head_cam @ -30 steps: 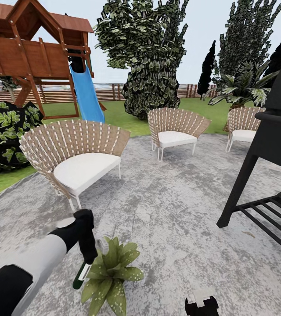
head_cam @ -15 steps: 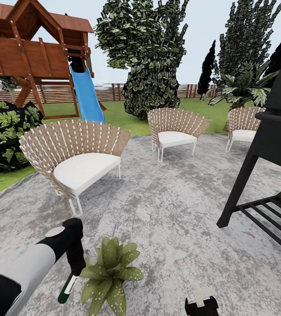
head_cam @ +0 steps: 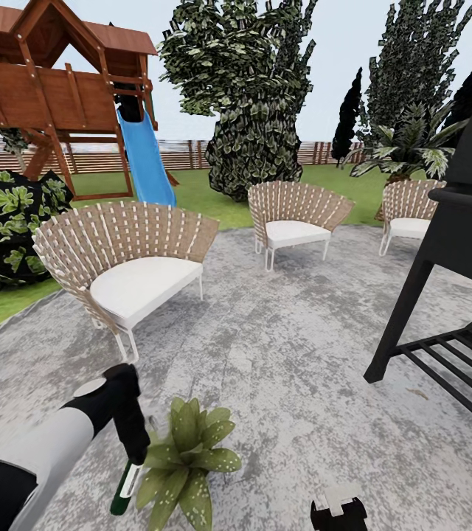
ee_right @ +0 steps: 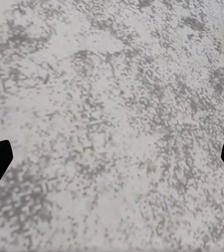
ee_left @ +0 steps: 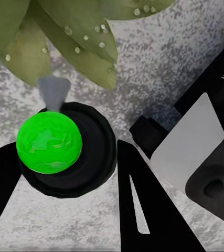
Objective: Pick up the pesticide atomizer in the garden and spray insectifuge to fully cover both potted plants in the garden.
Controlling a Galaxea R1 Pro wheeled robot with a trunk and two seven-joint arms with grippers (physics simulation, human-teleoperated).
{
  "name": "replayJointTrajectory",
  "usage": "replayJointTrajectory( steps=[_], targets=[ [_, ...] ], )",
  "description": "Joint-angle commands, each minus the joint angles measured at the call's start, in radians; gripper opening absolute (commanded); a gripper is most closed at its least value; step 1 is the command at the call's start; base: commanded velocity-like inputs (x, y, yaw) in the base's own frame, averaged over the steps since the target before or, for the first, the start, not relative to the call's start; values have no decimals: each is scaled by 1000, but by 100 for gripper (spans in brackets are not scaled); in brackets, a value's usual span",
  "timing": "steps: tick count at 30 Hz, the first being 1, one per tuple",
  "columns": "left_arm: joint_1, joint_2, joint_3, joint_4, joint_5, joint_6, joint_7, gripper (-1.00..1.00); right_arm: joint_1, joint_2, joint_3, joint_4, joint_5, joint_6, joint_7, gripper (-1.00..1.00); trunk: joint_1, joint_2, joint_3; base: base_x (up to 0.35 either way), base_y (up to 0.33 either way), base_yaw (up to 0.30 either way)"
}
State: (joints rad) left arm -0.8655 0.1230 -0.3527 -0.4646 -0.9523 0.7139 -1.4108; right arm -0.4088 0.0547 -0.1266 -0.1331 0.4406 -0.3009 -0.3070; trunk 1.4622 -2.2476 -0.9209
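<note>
Since a second ago, the left gripper (head_cam: 129,450) has dropped lower, clenched on the spray bottle (head_cam: 124,490) at the potted plant's (head_cam: 184,461) nine o'clock. Whitish specks (ee_left: 85,38) dot some leaves; coverage seems partial, second plant pending. Right gripper (ee_right: 112,157) spread.

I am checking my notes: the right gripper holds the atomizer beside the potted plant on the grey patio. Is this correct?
Not quite: it is the left gripper that holds the atomizer beside the potted plant on the grey patio, as the head view shows.
</note>
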Motion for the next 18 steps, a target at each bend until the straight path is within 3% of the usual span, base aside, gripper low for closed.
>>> replayJointTrajectory(
  steps=[1, 6, 13, 18],
  targets=[
    [1, 4, -3, -1, -5, 10, -8, -100, -1, 1, -8, 1, 10, -3, -3, 100, 0, 0, -1, 0, 0, 0],
    [5, 22, -4, 0, -7, 12, -6, -100, -1, 1, -8, 1, 10, -4, -3, 100, 0, 0, -1, -37, 38, 0],
    [9, 8, -9, 0, -10, 18, 6, -100, -1, 1, -8, 1, 10, -4, -3, 100, 0, 0, -1, -237, 197, 0],
    [22, 8, -9, 0, -11, 21, 16, -100, -1, 1, -8, 1, 10, -3, -3, 100, 0, 0, -1, -111, 40, 0]
  ],
)
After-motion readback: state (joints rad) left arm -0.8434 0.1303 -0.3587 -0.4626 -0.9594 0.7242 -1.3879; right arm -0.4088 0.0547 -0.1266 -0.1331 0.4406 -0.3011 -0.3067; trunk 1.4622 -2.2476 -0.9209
